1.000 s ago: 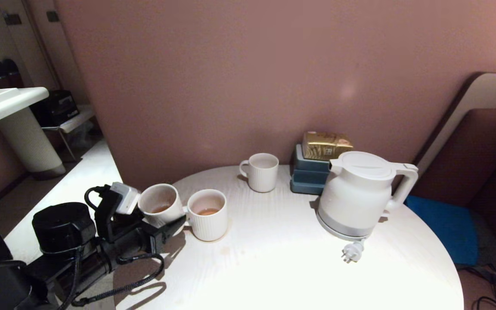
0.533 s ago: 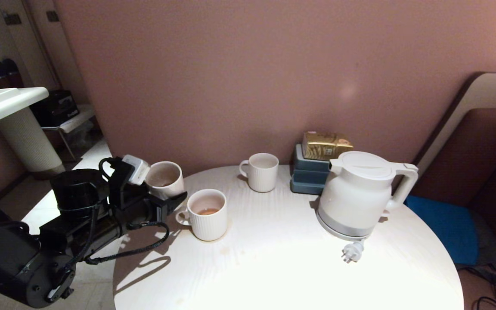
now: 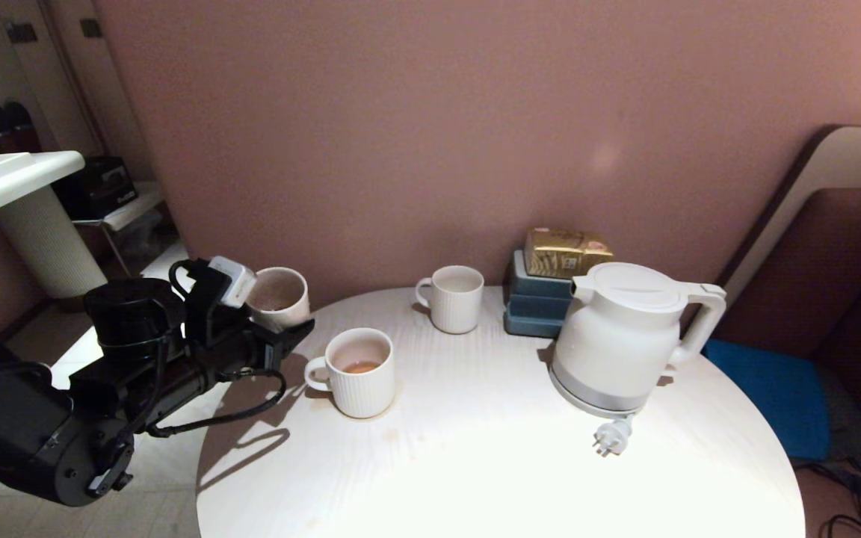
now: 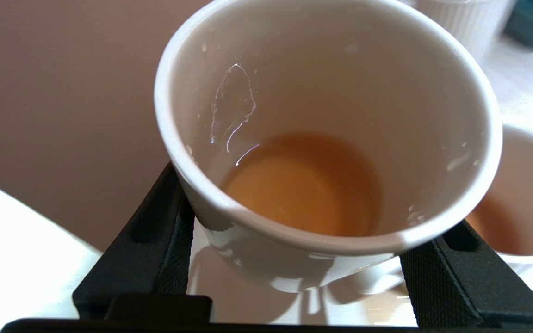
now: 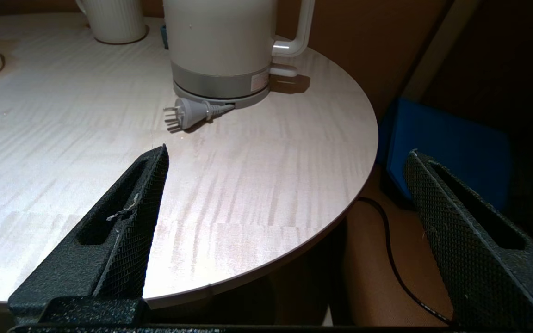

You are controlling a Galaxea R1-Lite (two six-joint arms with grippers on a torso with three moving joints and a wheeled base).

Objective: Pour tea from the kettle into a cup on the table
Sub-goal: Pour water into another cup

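A plain white cup [image 3: 279,297] with a little amber tea [image 4: 303,185] in its bottom hangs just off the left rim of the round white table [image 3: 475,463]. My left gripper [image 3: 285,320] is shut on it, a black finger on each side of the cup [image 4: 326,92]. The cup tilts slightly. The white kettle [image 3: 617,336] stands upright on the right side of the table, lid shut, its plug [image 3: 610,437] lying in front. My right gripper [image 5: 287,152] is open and empty above the table's near right edge, facing the kettle [image 5: 220,37].
A ribbed mug [image 3: 359,370] holding some tea stands close to the right of the held cup. Another ribbed mug [image 3: 457,299] sits at the back. Blue-grey boxes [image 3: 539,302] topped by a gold packet [image 3: 565,250] stand behind the kettle. A wall runs close behind the table.
My left arm has lifted the cup up and away from the ribbed mug, toward the wall at the table's left rim. The kettle, the mugs and the right arm have not moved.
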